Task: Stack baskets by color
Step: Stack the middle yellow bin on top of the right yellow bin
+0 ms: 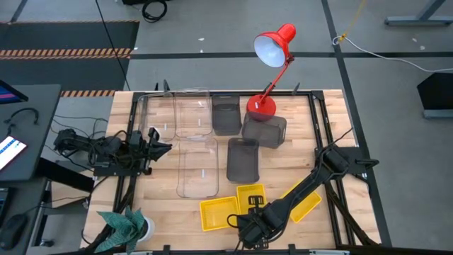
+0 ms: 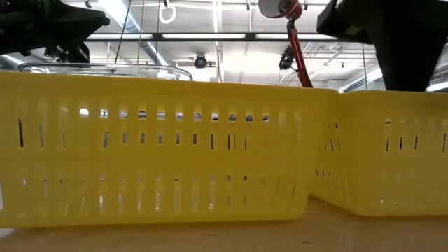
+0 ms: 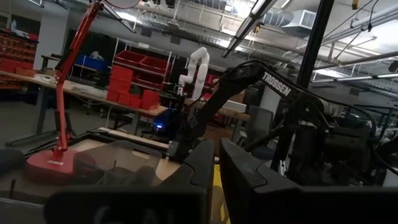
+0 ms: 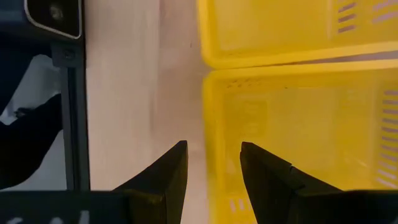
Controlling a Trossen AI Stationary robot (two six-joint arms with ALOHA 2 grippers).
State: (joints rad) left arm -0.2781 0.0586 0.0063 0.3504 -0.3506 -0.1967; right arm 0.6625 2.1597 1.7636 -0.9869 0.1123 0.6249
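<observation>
Three bright yellow slotted baskets (image 1: 219,213), shallow, round-cornered.

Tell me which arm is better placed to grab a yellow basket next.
The right one. Its claw hangs open right over the yellow baskets at the table's near edge, fingers straddling a basket wall. The left claw sits far off by the clear baskets.
</observation>
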